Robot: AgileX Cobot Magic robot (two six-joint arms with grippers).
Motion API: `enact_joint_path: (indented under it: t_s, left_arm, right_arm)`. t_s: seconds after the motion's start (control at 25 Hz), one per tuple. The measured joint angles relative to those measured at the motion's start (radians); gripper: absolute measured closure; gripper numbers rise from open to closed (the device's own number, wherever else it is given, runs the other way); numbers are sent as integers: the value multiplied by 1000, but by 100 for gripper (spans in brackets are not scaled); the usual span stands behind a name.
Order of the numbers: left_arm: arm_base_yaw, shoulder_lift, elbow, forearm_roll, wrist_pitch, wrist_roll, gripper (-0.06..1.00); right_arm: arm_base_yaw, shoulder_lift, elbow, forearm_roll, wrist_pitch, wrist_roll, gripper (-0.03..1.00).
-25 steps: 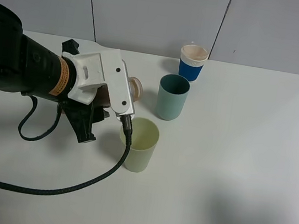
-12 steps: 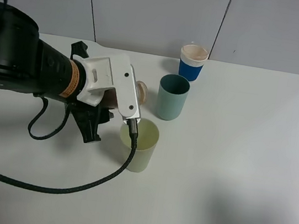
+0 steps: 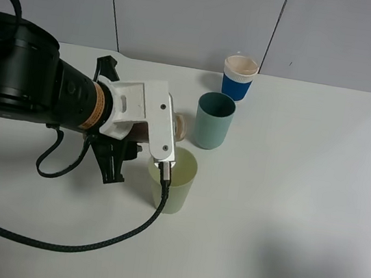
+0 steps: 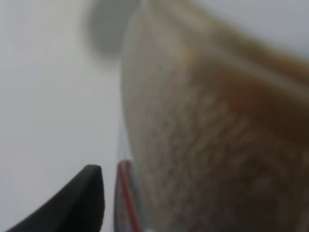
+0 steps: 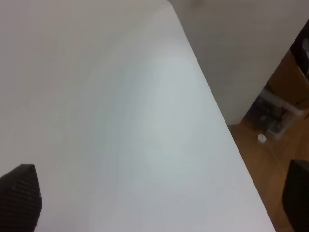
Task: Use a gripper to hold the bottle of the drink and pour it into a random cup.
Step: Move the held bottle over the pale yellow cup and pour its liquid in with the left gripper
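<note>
My left gripper (image 3: 139, 131), a white blocky hand on a thick black arm, is shut on the bottle (image 3: 179, 127). The bottle lies tipped on its side, its open neck pointing right, above the far rim of the pale yellow-green cup (image 3: 175, 180). The dark brown drink (image 3: 135, 132) shows just under the white hand. Up close in the left wrist view, the blurred bottle (image 4: 203, 135) fills the picture, with brown drink (image 4: 251, 96) inside and one black finger (image 4: 77, 205) beside it. I cannot tell whether drink is flowing. My right gripper (image 5: 159, 203) is open over bare table.
A darker teal tumbler (image 3: 214, 120) stands just behind and right of the cup. A blue cup with a cream rim (image 3: 239, 77) stands further back. The arm's black cable (image 3: 88, 239) loops across the table in front. The right wrist view shows the table's edge (image 5: 217, 111) and the floor beyond.
My left arm has moved right with the bottle in it. The bottle's neck has come closer to the pale cup and now hangs over its rim. The cups have not moved.
</note>
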Motion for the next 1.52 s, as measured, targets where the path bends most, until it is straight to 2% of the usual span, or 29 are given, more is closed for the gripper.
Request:
enact_joint_path:
  t_s: [1.16,1.52]
  left_arm:
    - [-12,0,0,111,88,-1,40]
    - [-50,0,0,133,111,-1,40]
  right_arm:
    - [0,0,0,0,0,0,-3]
    - [0,0,0,0,0,0,-3]
